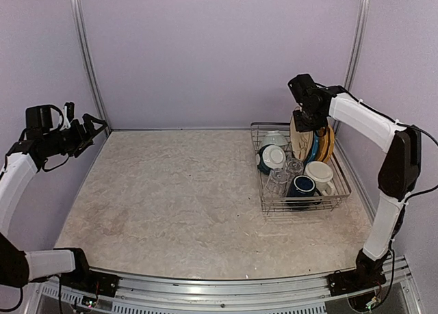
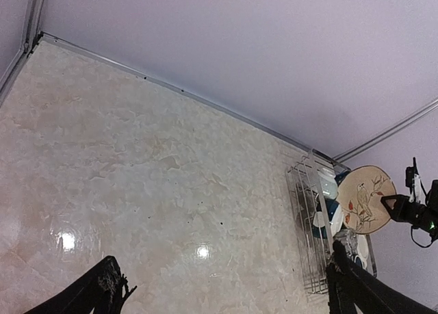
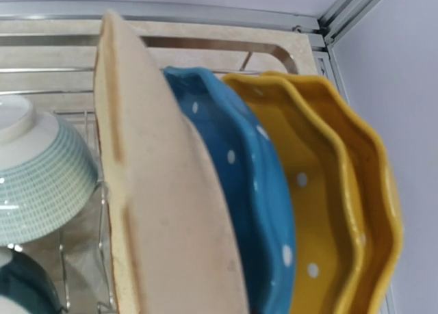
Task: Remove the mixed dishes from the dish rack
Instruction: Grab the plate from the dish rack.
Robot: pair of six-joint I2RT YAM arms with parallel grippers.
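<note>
Barely started. Right gripper (image 1: 311,119) is clamped on the beige plate (image 1: 299,139) at its top rim; other dishes (image 1: 318,172) sit below it in the rack (image 1: 301,208). Left gripper (image 1: 98,126) gapes wide, nothing between.

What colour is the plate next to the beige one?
Blue plate, white dots; clearest in right wrist view.

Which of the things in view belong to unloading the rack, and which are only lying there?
For the job: silver wire dish rack; round beige plate; blue dotted plate; two yellow plates; dark teal bowl; pale green bowl; navy mug; cream mug; clear glasses.
Only there: marbled table top; metal frame rails.
</note>
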